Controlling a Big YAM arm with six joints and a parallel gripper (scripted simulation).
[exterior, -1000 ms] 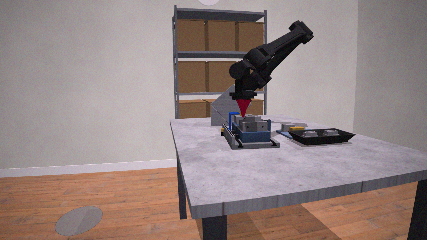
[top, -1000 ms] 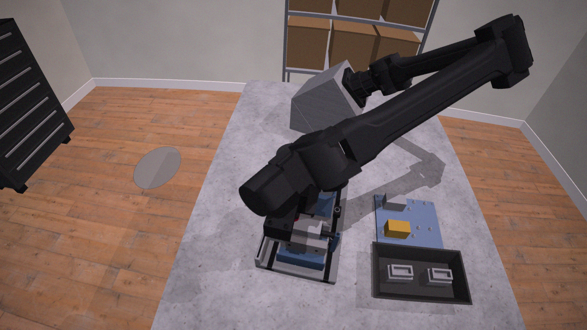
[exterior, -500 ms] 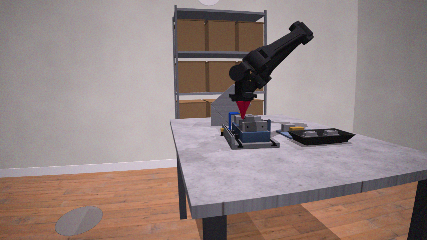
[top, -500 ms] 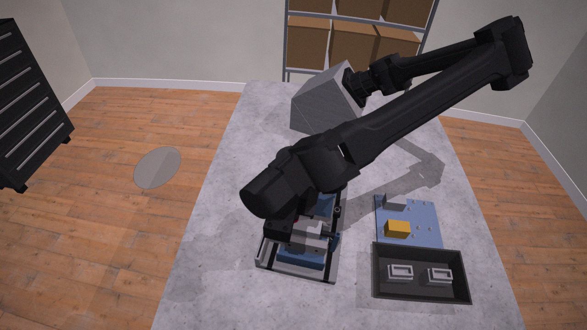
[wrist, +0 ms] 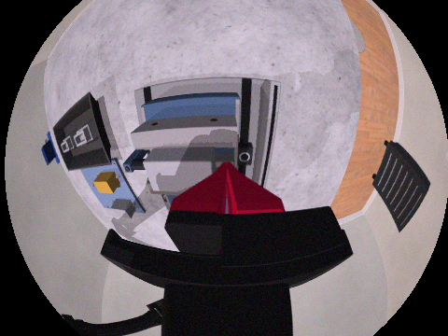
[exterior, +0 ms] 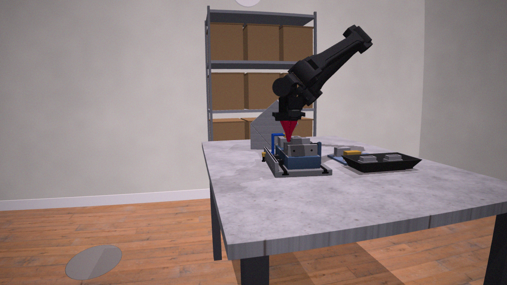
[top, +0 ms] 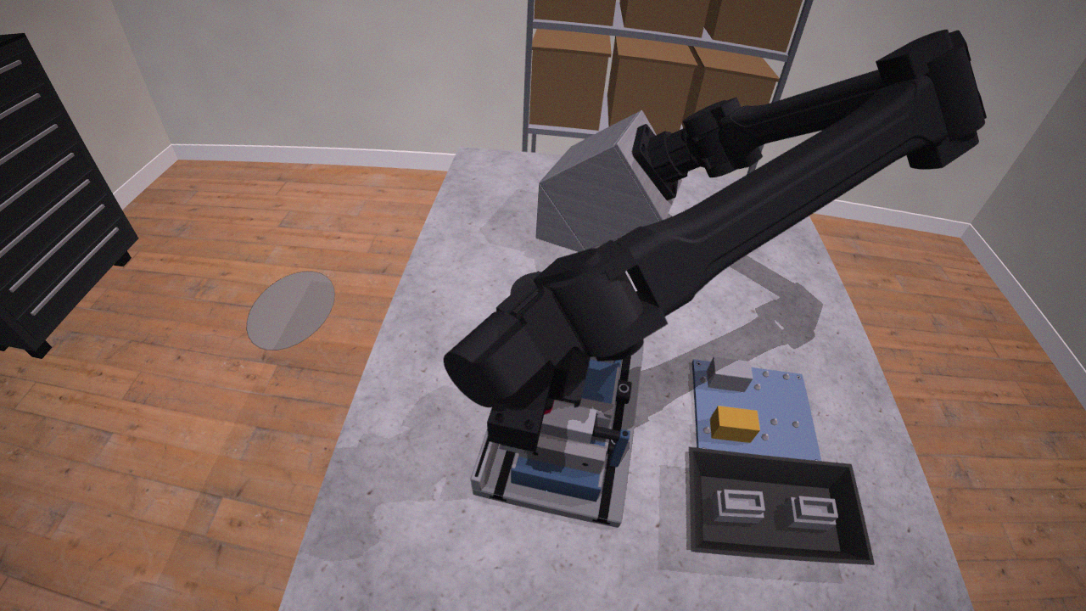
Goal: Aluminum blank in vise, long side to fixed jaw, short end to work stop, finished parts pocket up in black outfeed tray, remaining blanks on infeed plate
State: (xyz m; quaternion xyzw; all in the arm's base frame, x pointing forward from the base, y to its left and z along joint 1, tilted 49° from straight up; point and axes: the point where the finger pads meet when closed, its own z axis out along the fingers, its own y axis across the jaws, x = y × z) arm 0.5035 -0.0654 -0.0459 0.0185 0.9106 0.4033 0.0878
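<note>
My gripper (exterior: 288,140) (wrist: 227,168) is clenched on nothing, tips down at the vise (top: 557,482) (exterior: 302,161) (wrist: 191,106), where a gray blank (top: 569,419) (wrist: 179,169) lies between the jaws. To the right, the yellow blank (top: 735,423) (exterior: 351,152) (wrist: 106,182) sits on the infeed plate (top: 793,440) (wrist: 125,187); nearer, two finished parts sit in the black tray (top: 775,551) (exterior: 382,164) (wrist: 104,133).

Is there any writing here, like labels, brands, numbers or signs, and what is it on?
None that can be read.
The brown boxes, black outfeed tray and robot arm show no lettering.
Any tiny marking on the vise would be too small to read.
</note>
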